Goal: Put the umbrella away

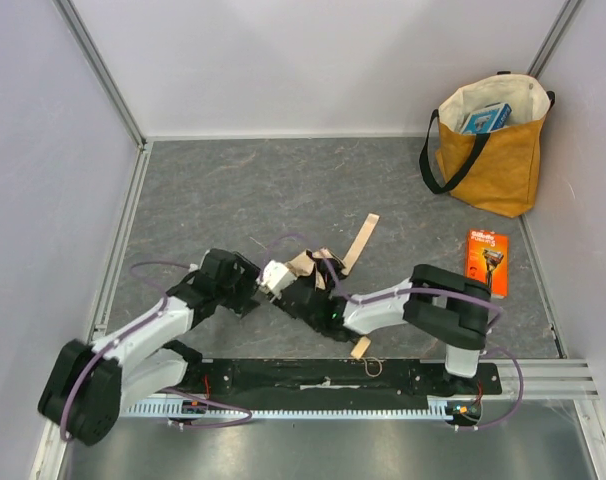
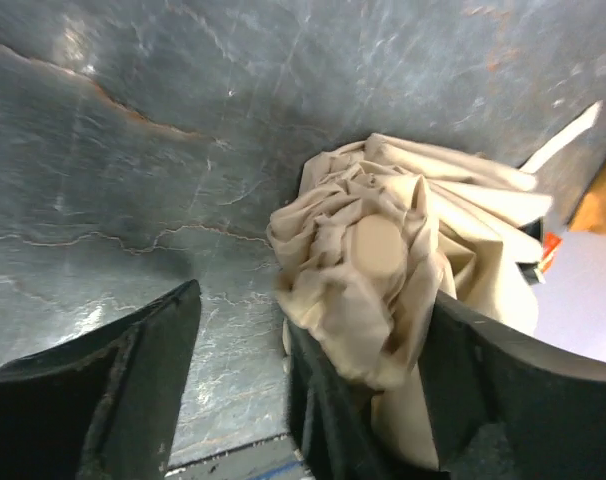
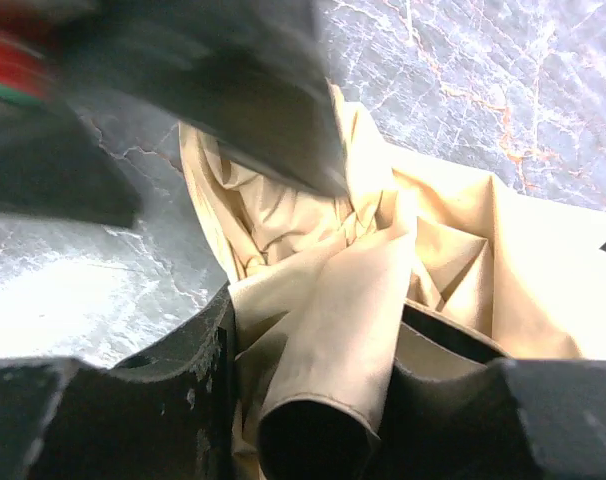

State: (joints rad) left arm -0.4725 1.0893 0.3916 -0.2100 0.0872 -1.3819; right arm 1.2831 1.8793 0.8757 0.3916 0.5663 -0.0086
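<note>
The umbrella [image 1: 318,265] lies crumpled in pale beige folds at the table's middle, its strap [image 1: 361,240] stretched toward the back. Its wooden knob handle [image 1: 360,348] with a cord loop rests by the front rail. My left gripper [image 1: 273,278] reaches it from the left and stands open. In the left wrist view the bunched fabric [image 2: 383,250] lies against the right finger [image 2: 523,390], with bare table beside the left finger [image 2: 123,385]. My right gripper [image 1: 308,292] is shut on a fold of the fabric [image 3: 333,330], which fills the gap between its fingers.
A mustard-yellow tote bag [image 1: 493,150] with black straps stands open at the back right, a blue box [image 1: 485,118] inside it. An orange razor package [image 1: 487,262] lies flat in front of the bag. White walls enclose the table on three sides.
</note>
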